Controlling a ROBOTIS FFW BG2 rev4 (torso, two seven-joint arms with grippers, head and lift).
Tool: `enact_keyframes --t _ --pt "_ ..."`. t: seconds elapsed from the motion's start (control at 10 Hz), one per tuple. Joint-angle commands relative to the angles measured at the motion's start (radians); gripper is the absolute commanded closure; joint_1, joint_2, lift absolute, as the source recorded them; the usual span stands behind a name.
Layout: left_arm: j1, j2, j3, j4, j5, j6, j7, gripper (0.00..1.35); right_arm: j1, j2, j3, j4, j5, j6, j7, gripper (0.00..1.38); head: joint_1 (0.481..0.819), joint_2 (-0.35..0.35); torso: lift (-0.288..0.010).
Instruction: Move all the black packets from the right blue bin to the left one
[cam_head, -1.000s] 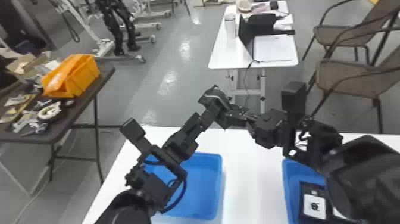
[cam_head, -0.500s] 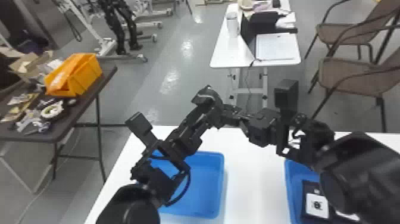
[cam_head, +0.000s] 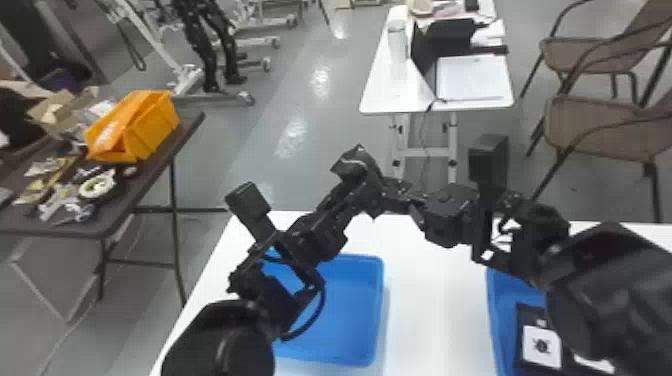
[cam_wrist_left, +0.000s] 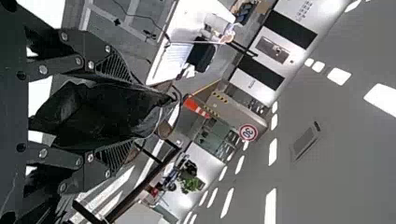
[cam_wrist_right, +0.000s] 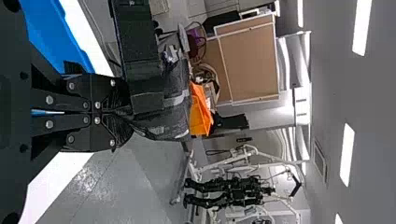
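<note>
- At the far left of the head view, an orange bin (cam_head: 152, 127) sits on a dark side table (cam_head: 192, 125).
- The left blue bin (cam_head: 355, 310) lies on the white desk (cam_head: 430, 305), partly behind the left arm.
- The left gripper (cam_head: 364, 192) is up over the desk, beyond the left bin; its fingers (cam_wrist_left: 112, 63) are partly open and closing, with a black packet (cam_head: 356, 164) between them, not clamped.
- That packet is up in the air where the two grippers meet.
- The right gripper (cam_head: 395, 191) points in from the other side, its fingers (cam_wrist_right: 112, 91) closed together on the packet's edge.
- The right blue bin (cam_head: 502, 305) holds another black packet with a white label (cam_head: 541, 346), partly hidden by the right arm.
</note>
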Motion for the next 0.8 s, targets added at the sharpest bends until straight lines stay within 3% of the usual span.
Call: enact_keyframes --t 0.0,0.2,0.3,0.4,0.5,0.7 --pt "0.006 -0.001 -0.008 0.002 -0.017 -0.059 0.002 1.26 -0.003 0.000 0.006 0.007 -0.005 0.000 0.002 1.27 0.695 0.271 0.000" --pt "0.030 -0.038 -0.005 0.002 -0.048 -0.153 0.010 1.23 -0.009 0.003 0.009 0.023 -0.006 -0.006 0.002 1.23 0.695 0.277 0.000" --pt "0.042 -0.053 0.007 0.002 -0.066 -0.185 0.010 1.23 -0.009 0.011 0.007 0.042 -0.011 -0.019 0.002 0.75 0.693 0.284 0.000" --pt "0.056 -0.053 0.032 0.000 -0.105 -0.206 0.010 1.23 0.008 0.014 -0.013 0.037 0.000 -0.025 0.005 0.17 0.692 0.287 0.000" --pt "0.082 -0.053 0.062 0.000 -0.203 -0.242 0.017 1.23 0.048 0.019 -0.071 -0.003 0.054 -0.022 0.005 0.02 0.692 0.300 0.000" --pt "0.179 -0.053 0.131 0.014 -0.424 -0.314 0.080 1.22 0.171 0.034 -0.231 -0.112 0.155 0.023 0.003 0.22 0.695 0.326 0.000"
